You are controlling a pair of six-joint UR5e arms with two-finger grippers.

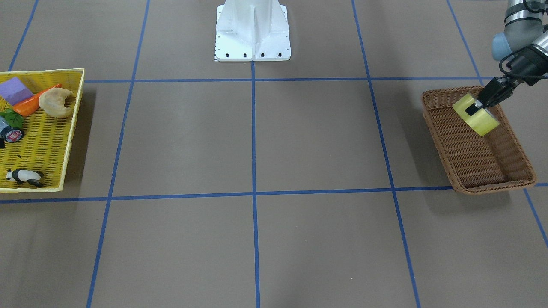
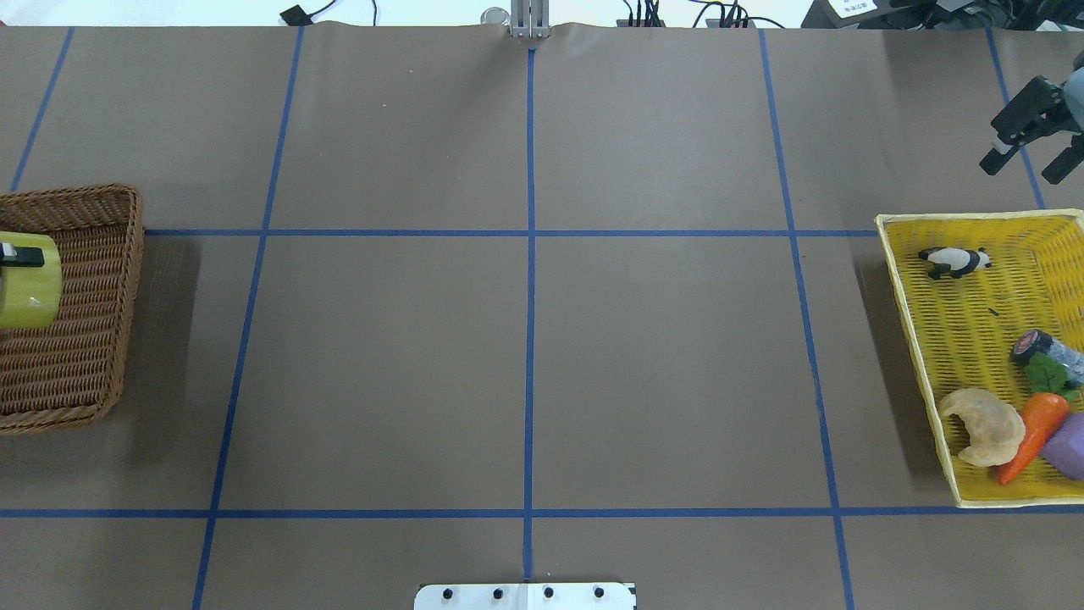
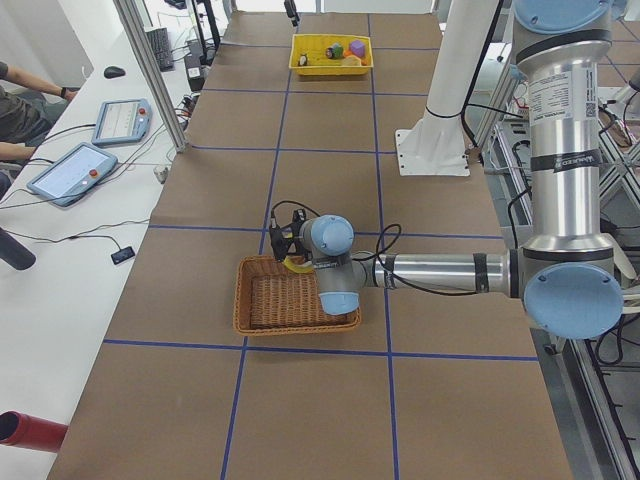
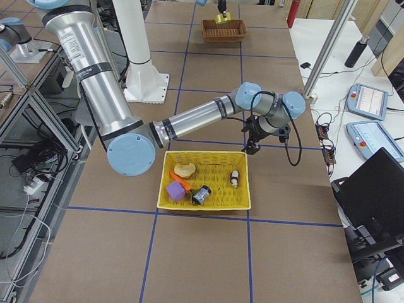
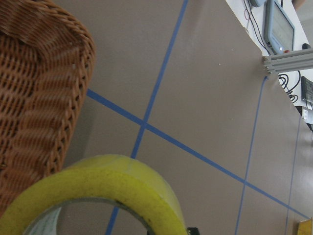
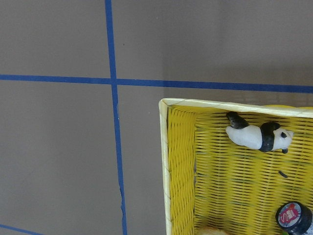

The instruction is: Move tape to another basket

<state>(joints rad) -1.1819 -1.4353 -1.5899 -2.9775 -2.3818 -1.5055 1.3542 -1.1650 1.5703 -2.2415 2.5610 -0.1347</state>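
The yellow tape roll point(image 1: 481, 119) hangs in my left gripper point(image 1: 476, 108), which is shut on the roll's wall with one finger through the core. It is held over the brown wicker basket point(image 1: 483, 169), at the end nearest the robot. In the overhead view the tape point(image 2: 32, 288) sits over the wicker basket point(image 2: 85, 356) at the left edge. The left wrist view shows the tape point(image 5: 102, 183) close up beside the basket rim point(image 5: 54, 93). My right gripper point(image 2: 1023, 163) is open and empty, beyond the yellow plastic basket point(image 2: 906, 280).
The yellow basket point(image 1: 64, 145) holds a toy panda point(image 1: 23, 176), a croissant point(image 1: 56, 102), a carrot point(image 1: 34, 102), a purple block point(image 1: 15, 90) and a small can point(image 1: 13, 134). The white robot base point(image 1: 252, 34) stands at the table's middle edge.
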